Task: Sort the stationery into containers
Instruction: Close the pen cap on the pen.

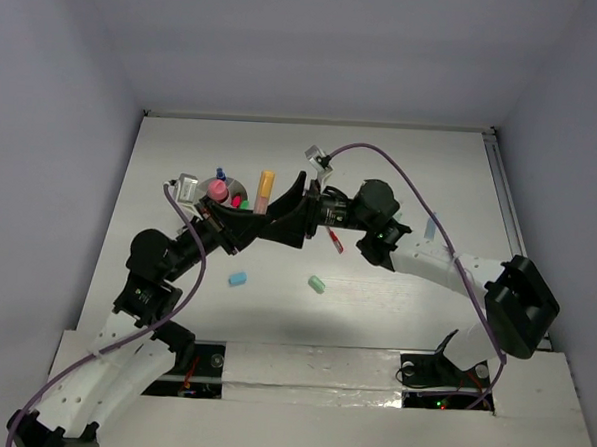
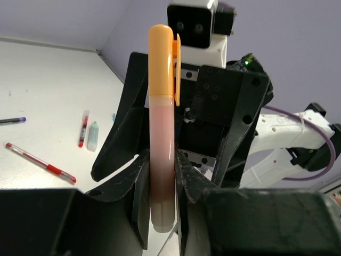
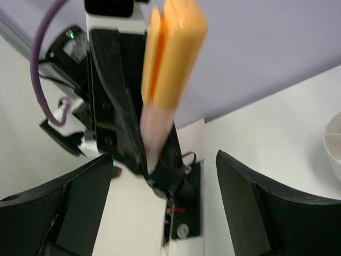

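The marker is just right of the cup, two erasers on the table before them.

**Materials and surface finishes of the marker, grippers and table.**
The orange marker has a smooth, glossy plastic cap above a translucent, satin plastic barrel. The left gripper and right gripper have fingers of matt black plastic with a faintly grainy face. The arm links are smooth white plastic. The table is matt white and lightly scuffed. The purple cable has a smooth sheath. The red pen has a clear, glossy plastic barrel.
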Available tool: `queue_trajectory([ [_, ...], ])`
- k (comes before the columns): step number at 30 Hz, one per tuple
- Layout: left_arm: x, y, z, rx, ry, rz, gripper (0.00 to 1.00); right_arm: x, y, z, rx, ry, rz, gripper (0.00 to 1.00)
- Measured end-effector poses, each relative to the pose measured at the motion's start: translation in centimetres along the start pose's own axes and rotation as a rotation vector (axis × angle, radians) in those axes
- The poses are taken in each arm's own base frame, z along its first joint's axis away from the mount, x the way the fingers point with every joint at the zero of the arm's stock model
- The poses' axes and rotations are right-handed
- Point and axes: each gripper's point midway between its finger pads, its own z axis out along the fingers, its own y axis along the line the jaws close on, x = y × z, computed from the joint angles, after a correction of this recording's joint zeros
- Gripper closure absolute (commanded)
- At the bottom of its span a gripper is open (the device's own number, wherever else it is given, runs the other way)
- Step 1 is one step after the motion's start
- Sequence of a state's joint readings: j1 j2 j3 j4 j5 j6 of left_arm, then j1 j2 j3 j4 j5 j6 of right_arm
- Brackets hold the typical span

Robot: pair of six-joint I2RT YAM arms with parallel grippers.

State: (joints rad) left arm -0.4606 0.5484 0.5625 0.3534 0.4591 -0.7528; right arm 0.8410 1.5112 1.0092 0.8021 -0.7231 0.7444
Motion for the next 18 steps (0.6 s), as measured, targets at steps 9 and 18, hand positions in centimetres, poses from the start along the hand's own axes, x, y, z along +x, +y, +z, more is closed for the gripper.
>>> queue_trajectory([
  [9, -1.6, -1.0, -0.9, 0.009, -0.078, 0.039, 1.00, -1.1, -1.9, -2.6, 0.058, -0.002, -0.003, 0.11],
  [18, -0.1, 0.4, -0.4, -0.006, -0.030, 0.012, 1.00, -3.3, -0.2, -2.1, -0.005, -0.013, -0.061, 0.08],
])
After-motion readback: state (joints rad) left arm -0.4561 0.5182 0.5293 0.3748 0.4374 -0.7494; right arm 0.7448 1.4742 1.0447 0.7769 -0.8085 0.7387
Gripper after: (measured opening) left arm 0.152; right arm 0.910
